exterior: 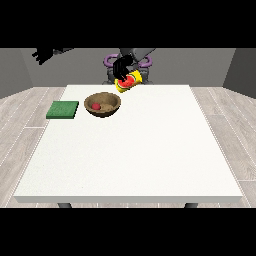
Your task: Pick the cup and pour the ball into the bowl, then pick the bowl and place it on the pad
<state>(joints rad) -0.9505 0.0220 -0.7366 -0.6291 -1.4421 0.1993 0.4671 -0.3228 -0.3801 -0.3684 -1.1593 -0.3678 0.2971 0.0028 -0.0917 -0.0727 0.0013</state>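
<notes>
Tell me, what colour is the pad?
The pad is green, seen in the front view.

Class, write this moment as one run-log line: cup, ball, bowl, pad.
cup: tilted, held by hand | ball: in bowl | bowl: on table, beside pad | pad: bare

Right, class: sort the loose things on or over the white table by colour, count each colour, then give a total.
Green: 1, the pad
Brown: 1, the bowl
Red: 1, the ball in the bowl
Yellow and red: 1, the cup, tipped in the robot hand
Total: 4
</notes>
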